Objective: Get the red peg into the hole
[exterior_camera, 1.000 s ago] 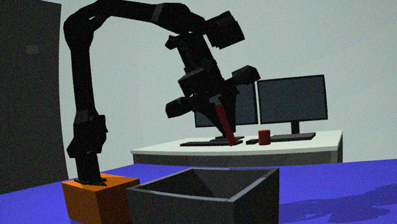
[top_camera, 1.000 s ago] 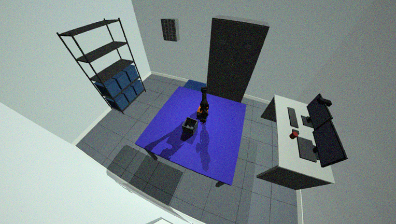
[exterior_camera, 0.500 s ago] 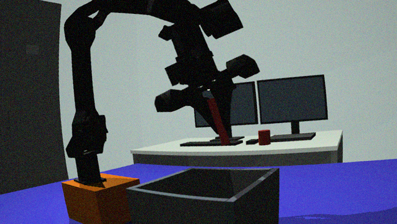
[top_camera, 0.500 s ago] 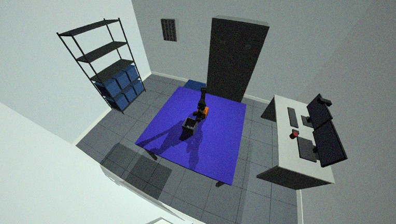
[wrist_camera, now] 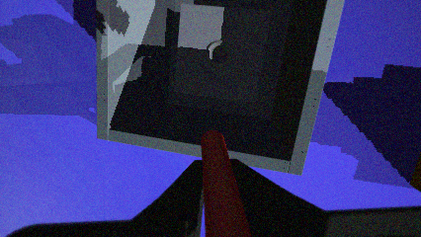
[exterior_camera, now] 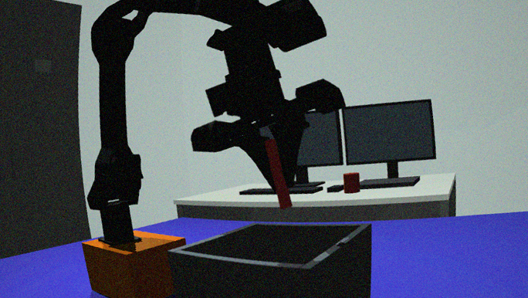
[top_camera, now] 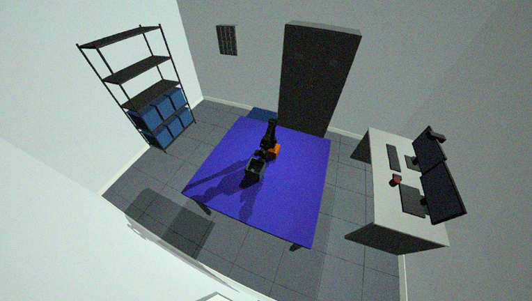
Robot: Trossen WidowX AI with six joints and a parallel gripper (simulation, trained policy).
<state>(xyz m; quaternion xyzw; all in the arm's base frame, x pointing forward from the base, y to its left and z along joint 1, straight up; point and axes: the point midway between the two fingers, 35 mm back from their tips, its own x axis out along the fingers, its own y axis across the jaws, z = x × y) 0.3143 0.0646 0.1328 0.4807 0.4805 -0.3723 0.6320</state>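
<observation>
The red peg (exterior_camera: 278, 172) (wrist_camera: 218, 197) is held between the fingers of my gripper (exterior_camera: 275, 185) (wrist_camera: 214, 167), which is shut on it. The peg is tilted, its free end pointing down and to the right in the exterior view. That end is above the rim of the open grey box (exterior_camera: 265, 296) (wrist_camera: 148, 142) (top_camera: 252, 176). In the wrist view the peg's tip overlaps the box's near wall. The plate (wrist_camera: 200, 25) shows at the box's bottom, partly lit and mostly in shadow. Its round hole (wrist_camera: 218, 52) lies ahead of the peg tip in that view.
The arm's orange base block (exterior_camera: 133, 277) (top_camera: 275, 150) stands beside the box on the blue table (exterior_camera: 474, 260) (top_camera: 288, 197). A white desk (top_camera: 389, 208) with two monitors and a red cup (top_camera: 394, 181) (exterior_camera: 351, 183) stands apart from the table.
</observation>
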